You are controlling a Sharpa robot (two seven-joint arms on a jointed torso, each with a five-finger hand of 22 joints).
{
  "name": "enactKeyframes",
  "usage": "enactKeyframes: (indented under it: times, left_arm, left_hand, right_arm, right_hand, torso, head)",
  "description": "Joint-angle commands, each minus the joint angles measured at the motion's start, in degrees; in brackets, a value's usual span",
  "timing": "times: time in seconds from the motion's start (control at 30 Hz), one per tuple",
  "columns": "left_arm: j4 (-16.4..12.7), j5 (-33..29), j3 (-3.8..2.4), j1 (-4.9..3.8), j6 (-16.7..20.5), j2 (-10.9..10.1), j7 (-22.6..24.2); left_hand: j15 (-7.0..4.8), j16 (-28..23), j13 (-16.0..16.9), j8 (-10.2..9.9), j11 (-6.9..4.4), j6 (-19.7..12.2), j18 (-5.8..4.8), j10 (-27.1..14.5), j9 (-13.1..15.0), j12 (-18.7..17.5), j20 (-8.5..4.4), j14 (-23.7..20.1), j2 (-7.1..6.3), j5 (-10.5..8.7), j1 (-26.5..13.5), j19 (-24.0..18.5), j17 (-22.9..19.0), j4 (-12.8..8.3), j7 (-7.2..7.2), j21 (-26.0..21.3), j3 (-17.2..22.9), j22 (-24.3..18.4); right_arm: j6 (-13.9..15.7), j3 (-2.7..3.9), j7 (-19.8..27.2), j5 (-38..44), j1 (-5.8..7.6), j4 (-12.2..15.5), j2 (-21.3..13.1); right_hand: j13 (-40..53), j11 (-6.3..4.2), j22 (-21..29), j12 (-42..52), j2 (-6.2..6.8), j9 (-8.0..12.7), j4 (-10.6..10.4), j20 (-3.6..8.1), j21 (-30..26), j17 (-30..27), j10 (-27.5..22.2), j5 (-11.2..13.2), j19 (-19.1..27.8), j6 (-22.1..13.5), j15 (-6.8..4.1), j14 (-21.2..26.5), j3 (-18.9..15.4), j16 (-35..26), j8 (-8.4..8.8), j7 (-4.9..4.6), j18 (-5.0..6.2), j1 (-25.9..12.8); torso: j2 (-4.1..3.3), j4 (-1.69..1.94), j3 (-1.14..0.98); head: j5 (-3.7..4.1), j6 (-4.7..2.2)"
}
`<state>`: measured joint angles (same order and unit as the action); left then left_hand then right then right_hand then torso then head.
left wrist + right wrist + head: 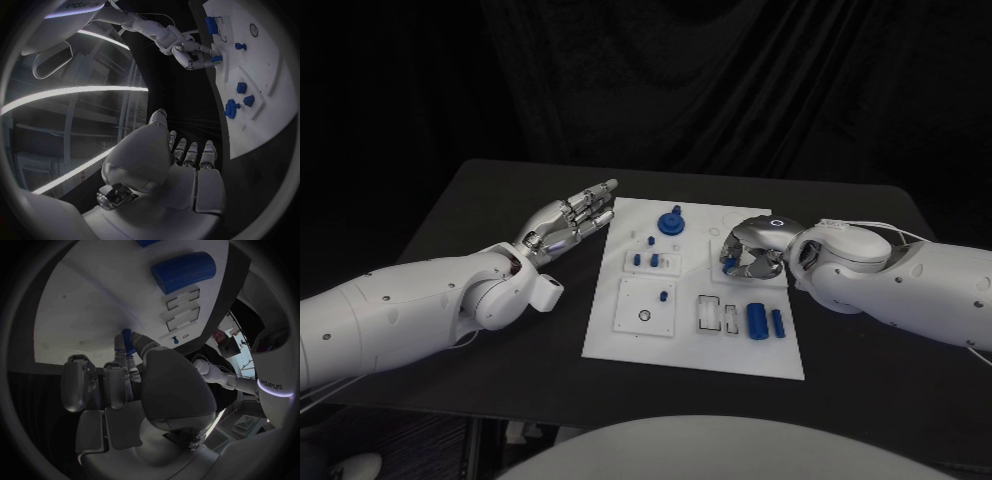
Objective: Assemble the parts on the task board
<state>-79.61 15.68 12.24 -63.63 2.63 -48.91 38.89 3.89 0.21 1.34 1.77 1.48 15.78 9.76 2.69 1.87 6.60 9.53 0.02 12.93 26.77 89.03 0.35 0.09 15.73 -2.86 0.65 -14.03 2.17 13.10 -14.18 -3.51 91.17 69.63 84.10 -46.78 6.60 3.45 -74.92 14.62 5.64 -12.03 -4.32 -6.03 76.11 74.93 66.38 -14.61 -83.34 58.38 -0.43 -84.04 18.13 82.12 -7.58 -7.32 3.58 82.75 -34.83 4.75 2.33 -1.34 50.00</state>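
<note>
The task board, a flat white rectangular plate with a smooth matt face, lies in the middle of the black table. Shallow rectangular recesses outlined in black are cut into it, and small blue parts lie on it or stand in it. Near its far edge stands a round blue knob-like part with a stub on top. Nearer the middle two short blue pegs stand side by side in a raised white block. Toward the near right of the board two blue cylinders lie lengthwise next to each other, just beside two empty slots. A square white block with a small dark ring sits on the board's near left.

The right robot hand, silver with smooth rounded metal segments, is bent down over the board's right side, its fingers curled in. In the right wrist view a small blue part is pinched at its fingertips, right against the white surface.

The left robot hand hovers over the bare table just beside the board's left edge, fingers straight and slightly apart, palm empty, touching nothing. A dark curtain hangs behind the table.
</note>
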Motion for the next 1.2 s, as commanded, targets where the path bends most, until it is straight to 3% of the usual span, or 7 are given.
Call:
enactKeyframes:
  times: [0.03,0.3,0.33,0.8,1.1,1.2]
  left_arm:
    - [-0.02,-0.39,-0.06,0.04,-0.37,0.1,5.39]
    - [0.04,-0.39,-0.06,0.04,-0.46,0.13,5.19]
    - [0.05,-0.39,-0.06,0.04,-0.47,0.14,5.16]
    - [-0.17,-0.39,-0.06,0.04,-0.31,-0.14,4.69]
    - [-0.28,-0.39,-0.06,0.03,-0.17,-0.2,4.61]
    - [-0.27,-0.39,-0.07,0.03,-0.2,-0.13,4.6]
  left_hand:
    - [0.06,-0.21,0.0,0.17,0.42,0.44,0.23,0.07,0.09,0.24,0.48,-0.02,0.06,0.39,0.82,0.1,-0.09,-0.24,0.58,-0.15,0.31,0.07]
    - [0.14,-0.21,0.03,0.25,0.41,1.01,0.29,0.16,0.16,0.4,0.71,-0.02,0.04,0.45,1.18,0.12,-0.09,-0.38,1.17,-0.14,0.5,0.09]
    - [0.14,-0.21,0.03,0.25,0.41,1.01,0.29,0.16,0.16,0.4,0.71,-0.02,0.04,0.45,1.18,0.12,-0.09,-0.38,1.17,-0.14,0.5,0.09]
    - [0.14,-0.21,0.06,0.31,0.37,1.45,0.34,0.23,0.21,0.53,0.81,-0.02,0.04,0.41,1.4,0.13,-0.09,-0.48,1.65,-0.13,0.63,0.09]
    - [0.13,-0.21,0.05,0.31,0.34,1.51,0.37,0.22,0.21,0.51,0.84,-0.02,0.02,0.34,1.45,0.14,-0.09,-0.49,1.85,-0.13,0.66,0.09]
    - [0.13,-0.21,0.05,0.31,0.34,1.51,0.37,0.22,0.21,0.51,0.84,-0.02,0.02,0.34,1.45,0.14,-0.09,-0.49,1.85,-0.13,0.66,0.09]
  right_arm:
    - [-0.27,0.03,0.58,-0.67,-0.09,0.55,-0.36]
    - [0.74,0.04,0.67,-2.27,0.01,1.92,-1.34]
    - [0.88,0.04,0.68,-2.47,0.07,2.1,-1.45]
    - [2.1,0.04,0.29,-3.36,2.62,4.62,-2.4]
    - [1.45,0.03,-0.23,-3.17,4.95,9.18,-3.66]
    - [1.51,0.03,-0.11,-2.91,5.36,11.84,-4.12]
  right_hand:
    - [0.59,-0.38,-10.98,0.52,-0.21,-1.36,0.63,0.68,0.46,0.32,1.45,-0.45,-0.24,2.92,-0.54,-1.44,0.45,0.14,-1.76,0.51,-0.44,0.89]
    - [1.48,-0.88,-11.0,0.73,-0.51,-3.44,1.61,1.16,0.54,0.41,2.46,-0.54,-0.3,5.32,-1.0,-1.56,0.39,0.1,-3.59,1.07,-0.47,1.1]
    - [1.53,-0.91,-11.02,0.72,-0.53,-3.57,1.65,1.19,0.58,0.39,2.48,-0.54,-0.32,5.42,-1.01,-1.55,0.37,0.08,-3.68,1.1,-0.48,1.08]
    - [1.74,-0.93,-10.99,0.24,-0.86,-4.75,1.93,1.33,0.5,0.37,2.15,-0.16,-0.29,6.0,-1.09,-1.58,0.28,0.02,-4.4,1.22,-0.48,1.06]
    - [1.67,-0.76,-10.91,-0.43,-1.06,-5.45,1.93,1.28,0.23,0.26,1.62,0.02,-0.16,5.98,-0.96,-1.54,0.21,-0.08,-4.67,1.18,-0.43,0.86]
    - [1.66,-0.74,-10.88,-0.51,-1.06,-5.53,1.92,1.26,0.14,0.23,1.57,0.04,-0.11,5.94,-0.94,-1.54,0.19,-0.1,-4.68,1.18,-0.41,0.82]
  torso:
    - [-0.31,0.19,0.2]
    - [-0.6,0.34,0.34]
    - [-0.6,0.69,0.32]
    - [-0.62,0.69,0.35]
    - [-0.63,0.78,0.41]
    - [-0.68,0.74,0.38]
  head:
    - [0.18,0.0]
    - [0.09,0.0]
    - [0.38,0.0]
    - [-0.65,0.0]
    - [-0.95,0.0]
    - [-1.19,0.0]
